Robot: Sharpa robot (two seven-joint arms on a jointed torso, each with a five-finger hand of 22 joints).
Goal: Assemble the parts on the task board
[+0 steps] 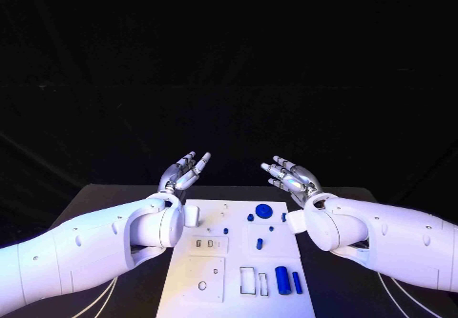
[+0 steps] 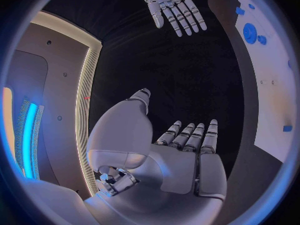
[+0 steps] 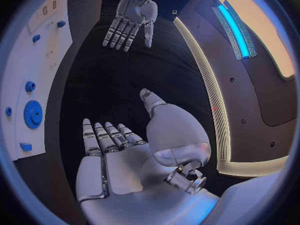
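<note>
Hands raised, fingers apart, holding nothing: left hand [image 1: 185,171], right hand [image 1: 291,176]. Task board [image 1: 215,265] below and nearer than both palms. Blue gear [image 1: 263,211] nearer right hand; blue cylinder [image 1: 282,279] lengthwise, nearer the front.

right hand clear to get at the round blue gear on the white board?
Probably yes: the right hand is open and empty, raised beyond the board, with nothing covering the round blue gear.
</note>
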